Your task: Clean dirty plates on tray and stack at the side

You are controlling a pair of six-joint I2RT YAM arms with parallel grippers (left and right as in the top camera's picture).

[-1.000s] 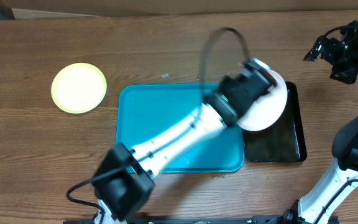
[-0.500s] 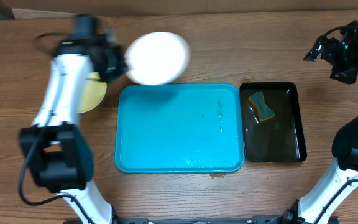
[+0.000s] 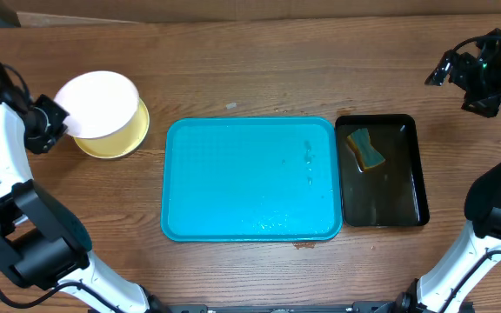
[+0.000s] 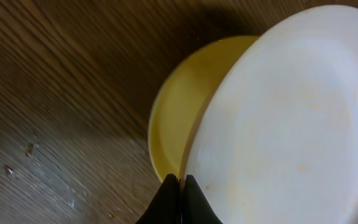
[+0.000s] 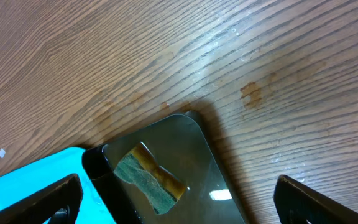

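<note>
The round white plate (image 3: 98,103), faintly smeared with orange, is gripped at its rim by the clenched left gripper (image 4: 179,186). It is held overlapping the round pale yellow-green plate (image 3: 134,136), which is positioned left of the large turquoise rectangular plastic tray (image 3: 233,191). The right gripper (image 5: 178,185) is held released, with its fingers spread wide, above the bare table beyond and to the right of the narrow black tray (image 3: 407,200).

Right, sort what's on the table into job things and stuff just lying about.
Job: white plate in the left gripper, yellow plate beneath it, blue tray, sponge, black tray.
Lying about: small white scrap on the table beyond the blue tray.
</note>
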